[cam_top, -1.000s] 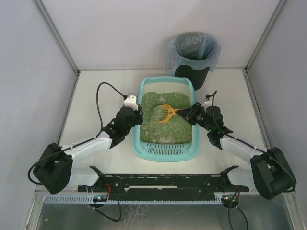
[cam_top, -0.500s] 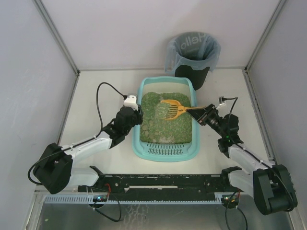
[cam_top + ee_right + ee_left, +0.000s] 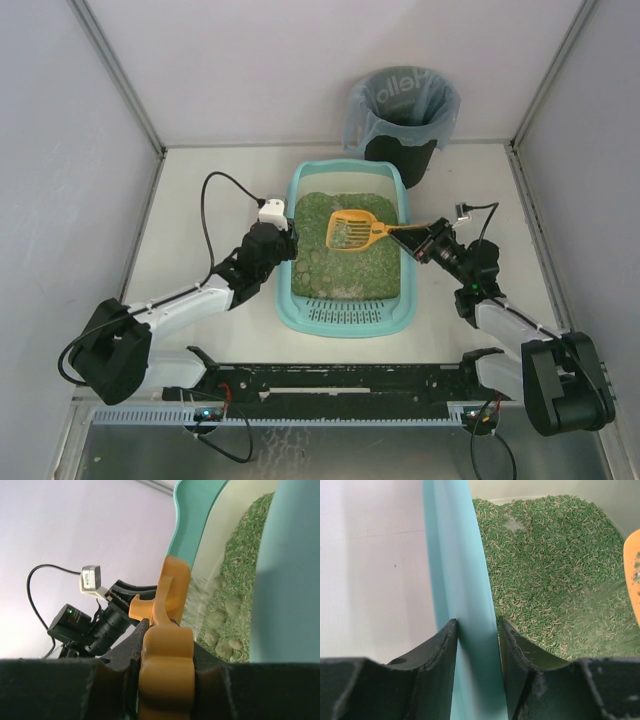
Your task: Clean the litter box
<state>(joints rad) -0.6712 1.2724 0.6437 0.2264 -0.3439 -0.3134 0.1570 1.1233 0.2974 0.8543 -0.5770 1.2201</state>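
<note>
The left tool [image 3: 283, 243] pinched the litter box [image 3: 455, 555] wall between both fingers, the left arm [image 3: 190, 295] stretched low behind it. The right tool [image 3: 420, 243], aimed toward the left tool, clamped the scoop [image 3: 352, 231] handle, the right arm [image 3: 500, 315] bent behind it

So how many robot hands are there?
2. The left gripper pinches the litter box by its left wall; the right gripper holds the orange scoop over the litter.

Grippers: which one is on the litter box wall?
Left gripper: its jaws clamp the litter box left wall. Right gripper is shut on the orange scoop.
</note>
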